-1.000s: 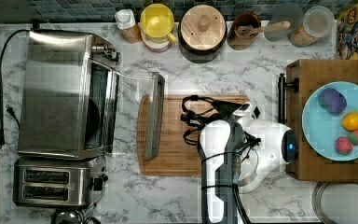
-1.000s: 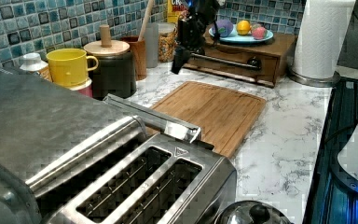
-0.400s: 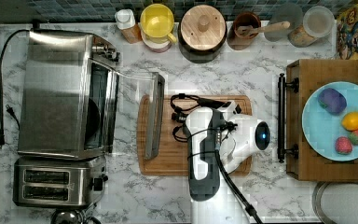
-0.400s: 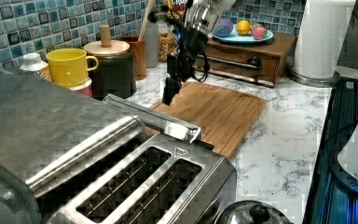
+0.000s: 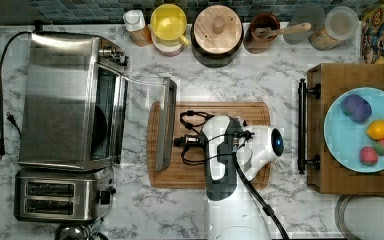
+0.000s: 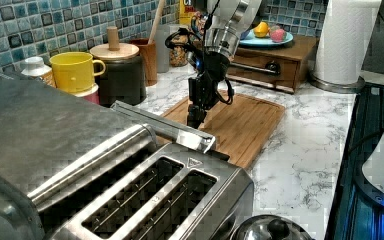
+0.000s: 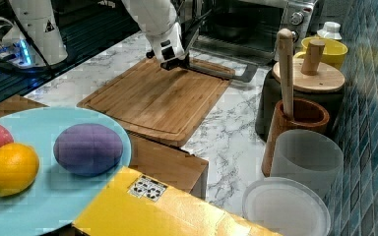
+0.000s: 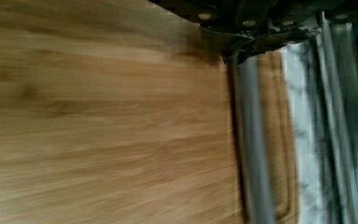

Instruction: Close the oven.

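Note:
The oven (image 5: pixel 65 100) is a large steel box at the top view's left. Its glass door (image 5: pixel 142 117) hangs wide open and flat, and the bar handle (image 5: pixel 166 125) reaches over the edge of the wooden cutting board (image 5: pixel 250 112). My gripper (image 5: pixel 179 142) is low over the board, right beside the handle on the side away from the oven, with its fingers shut and empty. The left view shows the gripper (image 6: pixel 195 117) pointing down just behind the handle (image 6: pixel 165 127). In the wrist view the handle (image 8: pixel 249 140) runs along just below the fingertips (image 8: pixel 235 53).
A two-slot toaster (image 5: pixel 62 200) stands next to the oven. A yellow mug (image 5: pixel 168 22), a lidded canister (image 5: pixel 217 27) and a utensil pot (image 5: pixel 262 30) line the back wall. A wooden stand (image 5: pixel 325 130) with a plate of fruit (image 5: pixel 345 145) sits at the top view's right.
My arm has come down and moved a little toward the top view's left, from above the middle of the cutting board to right beside the open door's handle. The door has not moved.

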